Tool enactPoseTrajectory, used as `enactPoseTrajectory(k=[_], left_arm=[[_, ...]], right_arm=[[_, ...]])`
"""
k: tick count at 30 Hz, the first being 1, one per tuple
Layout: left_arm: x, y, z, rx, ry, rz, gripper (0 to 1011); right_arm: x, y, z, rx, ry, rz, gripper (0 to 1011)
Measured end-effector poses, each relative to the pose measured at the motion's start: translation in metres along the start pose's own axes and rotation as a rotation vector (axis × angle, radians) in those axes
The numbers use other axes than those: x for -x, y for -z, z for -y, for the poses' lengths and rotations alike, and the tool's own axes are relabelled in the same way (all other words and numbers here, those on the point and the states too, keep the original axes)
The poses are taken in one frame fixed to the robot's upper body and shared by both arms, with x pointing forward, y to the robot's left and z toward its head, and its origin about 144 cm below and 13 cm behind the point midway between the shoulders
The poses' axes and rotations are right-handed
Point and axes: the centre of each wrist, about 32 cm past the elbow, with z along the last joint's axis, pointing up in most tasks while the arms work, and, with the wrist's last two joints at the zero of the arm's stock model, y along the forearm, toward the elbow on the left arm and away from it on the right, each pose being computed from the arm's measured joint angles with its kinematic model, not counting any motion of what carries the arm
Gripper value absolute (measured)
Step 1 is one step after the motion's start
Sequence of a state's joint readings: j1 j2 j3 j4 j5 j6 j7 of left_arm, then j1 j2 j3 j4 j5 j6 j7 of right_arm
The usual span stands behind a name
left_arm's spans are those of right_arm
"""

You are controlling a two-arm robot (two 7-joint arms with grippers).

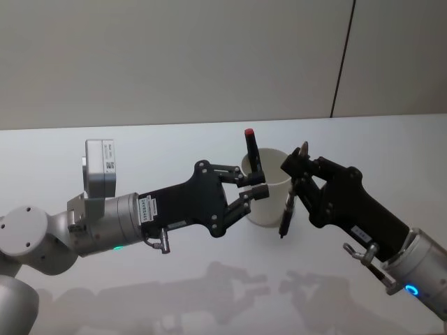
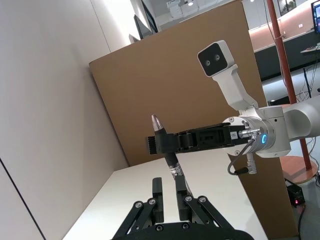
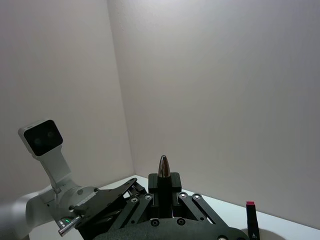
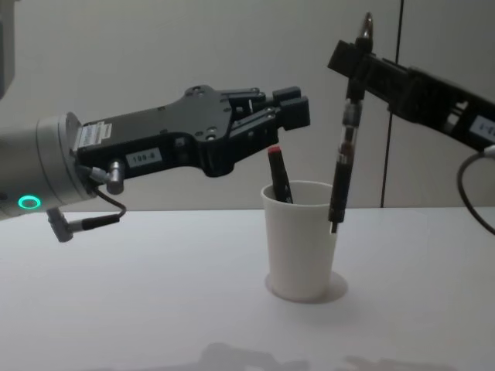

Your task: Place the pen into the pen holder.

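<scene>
Looked like a robotics lab or test cell inside an open office. White table (image 1: 84,146) with a pen holder on it, plain grey wall panels (image 1: 174,56) behind it, no household items. In the left wrist view a tall brown cardboard partition (image 2: 190,85) screened off the table; past it there was a red-brown pole (image 2: 280,50), ceiling lights and what seemed to be a monitor (image 2: 316,17) on a desk, too small to tell further.
</scene>
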State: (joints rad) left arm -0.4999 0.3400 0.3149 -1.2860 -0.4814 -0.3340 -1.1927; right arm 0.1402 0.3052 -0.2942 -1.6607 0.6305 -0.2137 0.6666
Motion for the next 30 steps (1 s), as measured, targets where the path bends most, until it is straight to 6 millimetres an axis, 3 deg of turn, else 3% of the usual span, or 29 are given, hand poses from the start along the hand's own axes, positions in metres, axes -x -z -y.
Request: enactPoseTrajectory(k=[17,20,30], left_arm=[[0.0000,0.0000,0.0000,0.000,0.000,0.000,171],[0.0000,0.0000,0.0000,0.000,0.000,0.000,214],[0.0000,0.0000,0.0000,0.000,0.000,0.000,540]], right_arm=[[0.0011,-0.0004,-0.0028,-0.010,0.001,0.009,123],[0.0014,-0.0009,-0.0028,-0.012,0.001,0.010,123],[0.0026,-0.0027,-0.0018,-0.018,0.001,0.015,123]])
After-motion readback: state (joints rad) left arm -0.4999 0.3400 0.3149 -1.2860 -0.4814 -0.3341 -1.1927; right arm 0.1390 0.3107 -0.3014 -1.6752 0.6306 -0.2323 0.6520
